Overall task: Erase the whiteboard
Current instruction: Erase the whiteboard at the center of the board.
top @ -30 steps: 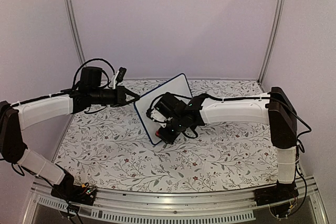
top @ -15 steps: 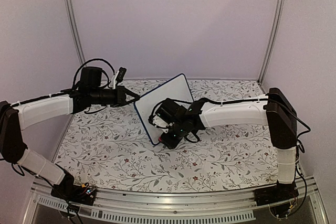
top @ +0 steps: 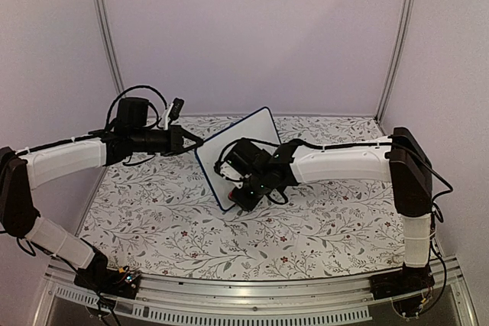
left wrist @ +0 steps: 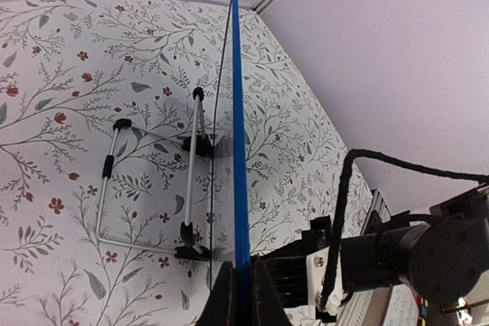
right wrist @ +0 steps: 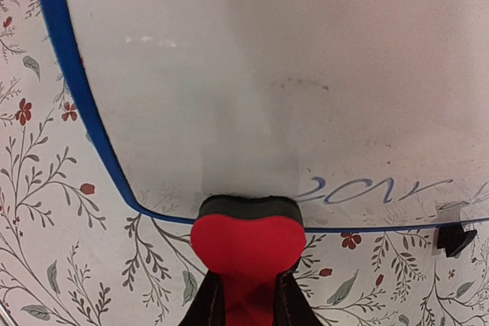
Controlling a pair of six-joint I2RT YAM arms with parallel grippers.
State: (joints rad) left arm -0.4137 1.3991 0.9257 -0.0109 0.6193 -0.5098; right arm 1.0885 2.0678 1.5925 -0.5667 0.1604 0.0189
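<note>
On the flowery worktop (top: 153, 219), the whiteboard (right wrist: 267, 59) is pinched by the left claw (left wrist: 238, 292). Most looks wiped; blue writing (right wrist: 367, 188) is left near the red eraser (right wrist: 248, 238) gripped by the right claw (right wrist: 246, 303).

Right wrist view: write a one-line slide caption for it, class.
The right gripper holds a red eraser at the lower edge of the whiteboard, beside blue handwriting not yet wiped.

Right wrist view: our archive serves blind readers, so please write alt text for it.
The right gripper pinches a red eraser whose dark felt face meets the lower blue edge of the whiteboard. The board looks mostly wiped, with blue handwriting left near that edge; floral tablecloth shows around it.
</note>
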